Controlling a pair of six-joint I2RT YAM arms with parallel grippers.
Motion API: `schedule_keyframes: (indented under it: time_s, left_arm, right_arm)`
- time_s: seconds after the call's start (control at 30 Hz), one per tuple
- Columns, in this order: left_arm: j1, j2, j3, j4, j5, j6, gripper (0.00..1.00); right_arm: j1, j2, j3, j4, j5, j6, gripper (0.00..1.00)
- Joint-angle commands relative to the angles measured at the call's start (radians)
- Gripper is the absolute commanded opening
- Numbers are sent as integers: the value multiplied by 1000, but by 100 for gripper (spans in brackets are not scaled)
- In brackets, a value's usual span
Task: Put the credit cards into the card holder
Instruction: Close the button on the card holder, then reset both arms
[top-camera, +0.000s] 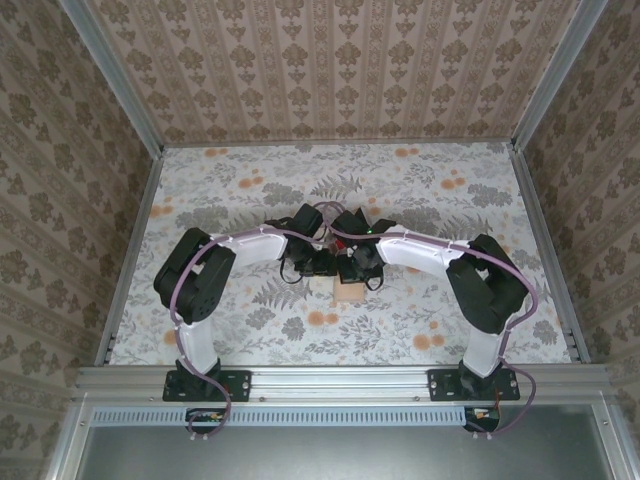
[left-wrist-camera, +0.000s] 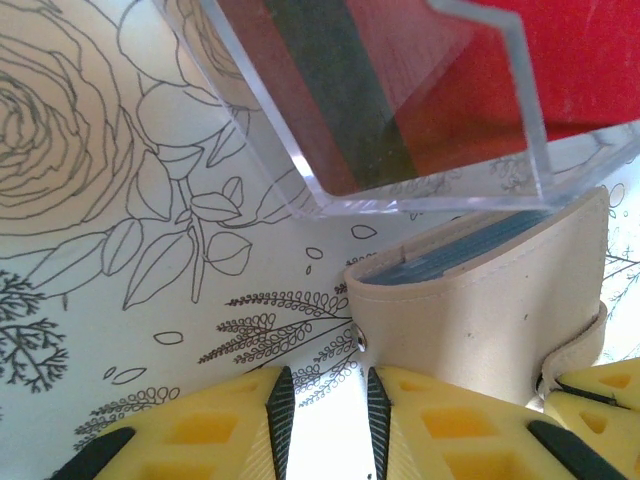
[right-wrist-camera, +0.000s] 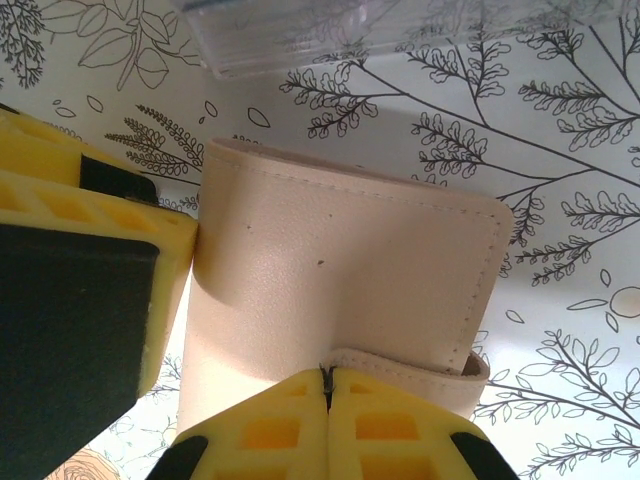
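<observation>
card holder (left-wrist-camera: 490, 310) on table (left-wrist-camera: 100, 250), box (left-wrist-camera: 330, 195) of credit cards (left-wrist-camera: 430, 100) just behind

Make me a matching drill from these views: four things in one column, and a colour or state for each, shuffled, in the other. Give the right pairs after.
Things
1. card holder
2. card
3. box
4. right gripper

Colour or state
A. red
B. shut
C. tan
D. see-through

Pairs: 1-C, 2-A, 3-D, 4-B
</observation>
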Motion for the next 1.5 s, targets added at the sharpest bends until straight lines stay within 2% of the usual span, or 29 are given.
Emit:
schedule_keyframes:
  time_s: [0.0,0.2,0.33,0.47,0.53,0.7,0.87,0.93,1.03,1.07,1.17,1.3,1.37,1.4,1.47]
  left_arm:
    - [-7,36,-19,-7,-7,0,30]
    - [4,-14,-42,18,-27,0,30]
    - [22,-91,-68,40,-54,7,32]
    - [42,-196,-98,48,-116,22,38]
    - [57,-256,-114,55,-147,29,40]
    - [88,-407,-150,61,-216,49,42]
    - [121,-568,-207,57,-333,56,48]
    - [147,-633,-233,51,-382,58,49]
    - [195,-717,-269,41,-446,58,55]
    - [220,-742,-280,35,-465,59,63]
    - [325,-795,-314,22,-531,65,76]
    - [448,-836,-368,18,-647,56,100]
    - [503,-846,-392,32,-695,56,100]
    - [537,-850,-405,39,-714,52,100]
    - [594,-851,-441,94,-720,78,100]
  right_arm:
    - [10,75,-27,-45,31,-12,4]
    - [10,47,11,-65,49,-23,6]
    - [13,4,19,-64,59,-30,13]
    - [14,-84,5,-46,74,-35,23]
    - [15,-129,7,-48,96,-49,33]
    - [15,-216,11,-54,156,-88,45]
    - [13,-327,-15,-41,264,-130,51]
    - [12,-397,-38,-29,344,-157,53]
    - [3,-509,-77,1,486,-199,58]
    - [-6,-550,-102,26,541,-219,61]
    - [-72,-672,-205,159,658,-273,73]
    - [-223,-805,-383,393,715,-363,81]
    - [-279,-855,-502,590,760,-401,87]
    - [-308,-869,-571,721,787,-417,97]
    - [-378,-864,-671,899,748,-439,100]
